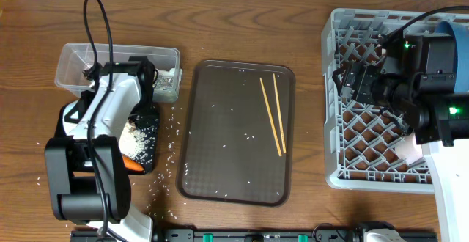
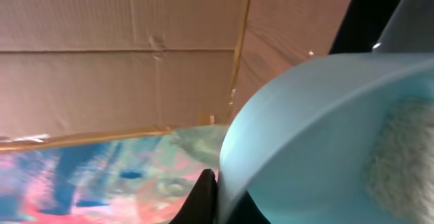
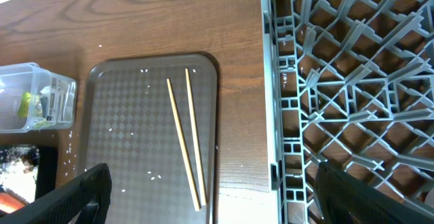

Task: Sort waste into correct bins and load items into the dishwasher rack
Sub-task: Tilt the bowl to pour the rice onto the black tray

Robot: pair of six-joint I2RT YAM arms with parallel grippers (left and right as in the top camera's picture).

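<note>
**Left arm.** Rises from the near table edge, links folded forward. The wrist is tipped so its camera looks at a cardboard wall.
**Left claw** (image 1: 145,81). Narrow, shut on the cup (image 2: 305,136). One dark finger presses the cup's wall. The cup sits tilted, with white grains inside.
- Under the claw: black tray (image 1: 150,161), strewn with rice, with the carrot (image 1: 133,165) at its near end.
- Just beyond the claw: tub (image 1: 77,62), with the wrapper (image 3: 28,105) inside.

**Right arm.** Comes in from the right across the rack (image 1: 331,139), fingers pointing left.
**Right claw** (image 3: 224,203). Wide and holding nothing, it hangs over the rack's left rim.
- Beneath and to the right of the claw: the rack's lattice.
- Left of the claw: brown tray (image 1: 227,139), with two chopsticks (image 1: 272,114) lying on it side by side, well apart from the fingers.
- Behind the claw, at the rack's far right corner: dish (image 1: 452,28), mostly hidden by the arm.
</note>
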